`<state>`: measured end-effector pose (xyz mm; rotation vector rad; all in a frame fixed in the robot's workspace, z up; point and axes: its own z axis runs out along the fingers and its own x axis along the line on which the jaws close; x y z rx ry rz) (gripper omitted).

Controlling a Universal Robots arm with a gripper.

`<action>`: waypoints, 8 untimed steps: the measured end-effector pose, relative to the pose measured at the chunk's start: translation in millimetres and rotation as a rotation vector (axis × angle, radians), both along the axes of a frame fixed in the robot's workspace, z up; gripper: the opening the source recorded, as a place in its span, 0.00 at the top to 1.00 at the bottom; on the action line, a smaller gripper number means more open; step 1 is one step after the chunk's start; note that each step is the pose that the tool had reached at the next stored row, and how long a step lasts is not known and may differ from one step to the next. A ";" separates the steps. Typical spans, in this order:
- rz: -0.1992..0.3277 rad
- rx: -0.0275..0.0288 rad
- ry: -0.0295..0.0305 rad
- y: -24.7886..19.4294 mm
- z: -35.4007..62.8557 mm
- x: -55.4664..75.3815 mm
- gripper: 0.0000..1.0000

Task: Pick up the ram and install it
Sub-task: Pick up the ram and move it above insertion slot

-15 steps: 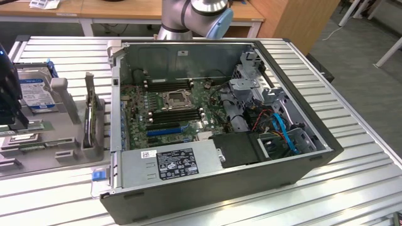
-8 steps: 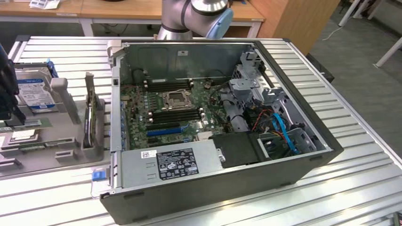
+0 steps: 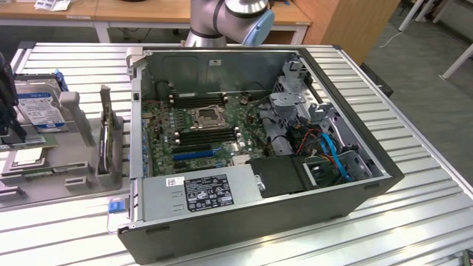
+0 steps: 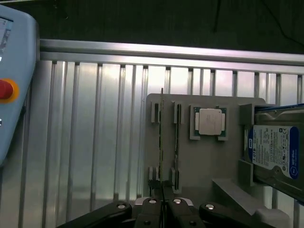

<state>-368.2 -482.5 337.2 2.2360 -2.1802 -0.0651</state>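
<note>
Pressed together at the gripper (image 4: 163, 205) — jaws closed on the ram, holding it, looking down on the grey holder (image 4: 199, 161) from above and not touching it.

Directly in line with the seam between those closed tips: the ram (image 4: 161, 137), a thin green strip held on edge in the gripper, lifted out of its slot in the holder. Just beside it, in the neighbouring slot: a second thin dark strip (image 4: 176, 137), too narrow to make out further.

Next along the holder from the two slots: a square silver processor chip (image 4: 209, 121), lying flat in its own recess. At the holder's end past the chip: a hard drive (image 4: 273, 152) with a blue-white label, propped between grey supports.

Off the holder on the side away from the hard drive, well apart: a pale blue-grey teach pendant (image 4: 16, 80) with a red button (image 4: 4, 89), resting on the slatted aluminium table (image 4: 95, 133).

Just beside the holder, to the exterior view's right of it: an open computer case (image 3: 258, 221) lying on its side — motherboard (image 3: 170, 138) exposed, processor socket (image 3: 207, 116) flanked by rows of black memory slots (image 3: 210, 134), labelled power supply (image 3: 199, 191) at the near end. Beyond the case's far wall: the grey-and-blue joints of the arm (image 3: 221, 16).
</note>
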 end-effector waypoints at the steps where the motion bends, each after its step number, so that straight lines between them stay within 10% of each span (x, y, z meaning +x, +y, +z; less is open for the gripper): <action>1: 0.000 0.0000 0.0000 0.0 1.4 0.0 0.89; 8: 0.000 0.0001 0.0000 0.0 11.9 0.0 0.89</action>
